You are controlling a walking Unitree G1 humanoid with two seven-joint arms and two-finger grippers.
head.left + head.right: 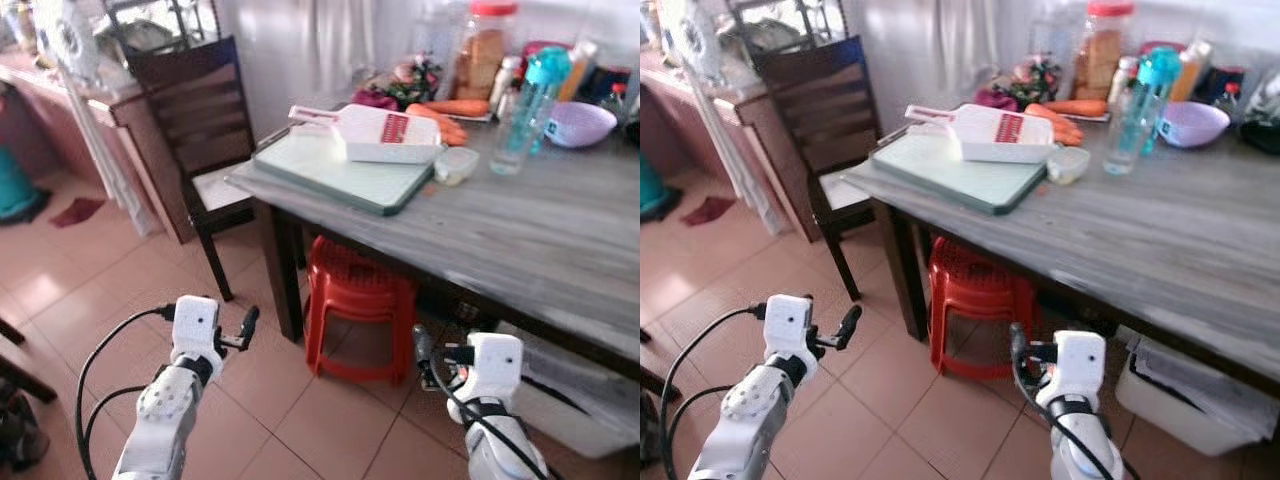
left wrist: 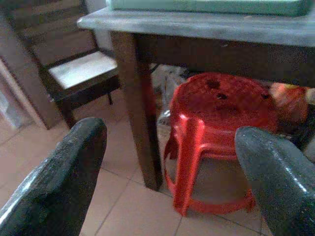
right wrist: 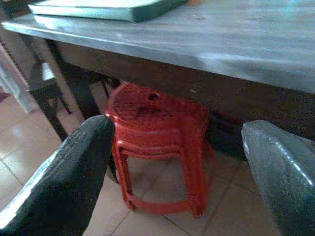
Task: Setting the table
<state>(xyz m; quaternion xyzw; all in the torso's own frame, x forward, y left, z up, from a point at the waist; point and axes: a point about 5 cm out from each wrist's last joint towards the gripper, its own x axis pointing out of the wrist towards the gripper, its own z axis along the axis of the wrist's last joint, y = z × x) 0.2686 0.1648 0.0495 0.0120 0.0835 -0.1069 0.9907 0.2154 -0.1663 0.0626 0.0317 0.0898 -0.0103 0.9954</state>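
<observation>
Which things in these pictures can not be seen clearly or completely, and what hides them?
- Items behind the red stool, left wrist view: blurred and shaded by the table.
- Purple bowl, left eye view: contents hidden by its rim.
- Storage bin, right eye view: partly covered by the table edge.
- Dark chair: back legs hidden by its seat.

Red plastic stool point(image 1: 358, 305) under the table edge (on tiled floor); dark wooden chair point(image 1: 195, 130) beside it

matt grey wood-grain table point(image 1: 560, 240), seemingly glossy plastic red stool point(image 1: 358, 300).
</observation>
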